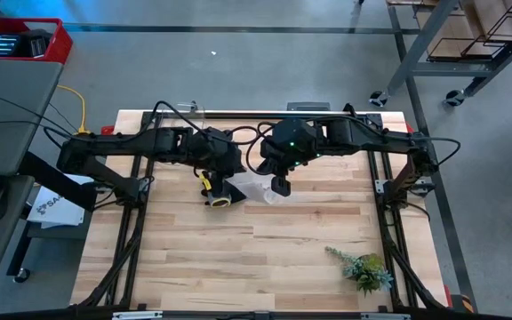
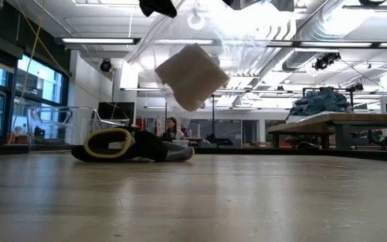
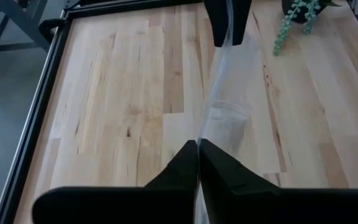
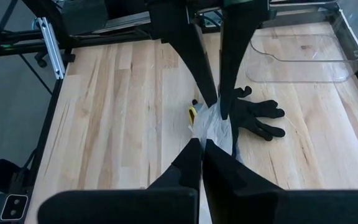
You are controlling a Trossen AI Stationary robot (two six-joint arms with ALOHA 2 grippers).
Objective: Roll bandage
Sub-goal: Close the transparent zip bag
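With both grippers' jaws clamped on the clear plastic bag (image 2: 200, 47) hanging at upper centre, pull apart gently so the bandage (image 2: 192, 75) drops free.

Both dark six-joint arms reach in from the two sides of the high view and meet just above the frame's centre. The left end effector (image 1: 229, 188) sits slightly left of centre, its two black fingers (image 3: 185, 163) pressed together with no gap. The right end effector (image 1: 279, 187) hangs just right of it, pointing down the frame, its fingers (image 4: 219, 163) likewise closed tight. The two stand near each other without touching.
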